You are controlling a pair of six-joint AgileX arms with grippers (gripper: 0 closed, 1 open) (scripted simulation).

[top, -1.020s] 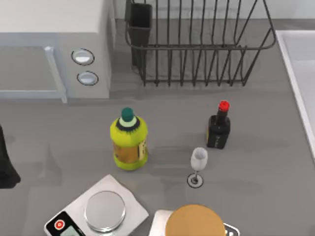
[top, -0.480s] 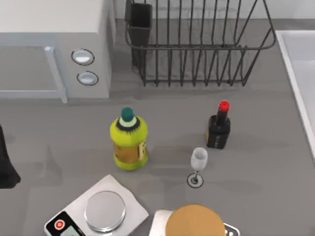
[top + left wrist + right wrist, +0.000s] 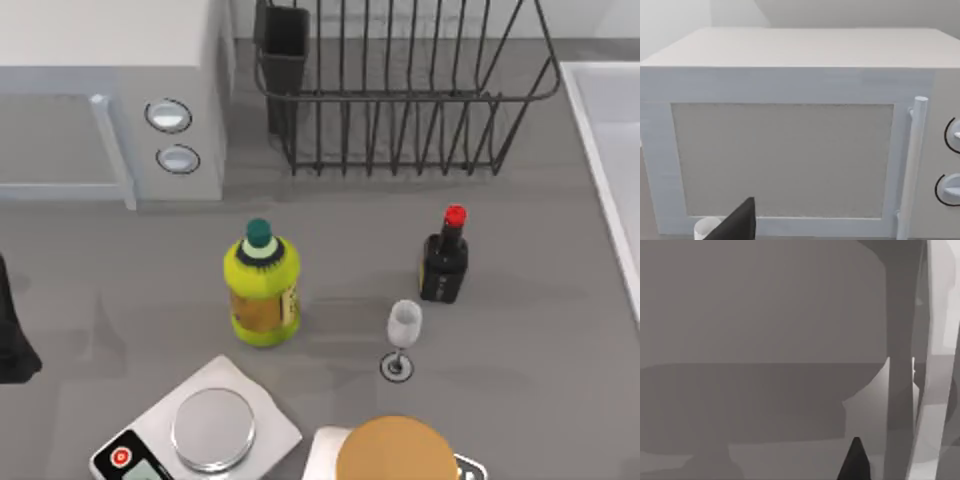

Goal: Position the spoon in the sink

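Observation:
The spoon is out of view. The sink [image 3: 612,120] is a pale basin with a lighter raised rim at the table's right edge, cut off by the top view's border. My left arm [image 3: 10,335] is a dark shape at the table's left edge. A dark part of my left gripper [image 3: 737,224] hangs in front of the white microwave's door in the left wrist view. In the right wrist view a dark tip of my right gripper [image 3: 854,462] sits over grey surfaces beside a pale upright edge.
The white microwave [image 3: 110,60] fills the back left, and a black wire dish rack [image 3: 400,90] stands at the back middle. On the table stand a yellow-green bottle [image 3: 262,285], a dark red-capped bottle [image 3: 444,262] and a small wine glass [image 3: 402,335]. A kitchen scale [image 3: 205,430] and a round brown item [image 3: 395,450] lie along the front edge.

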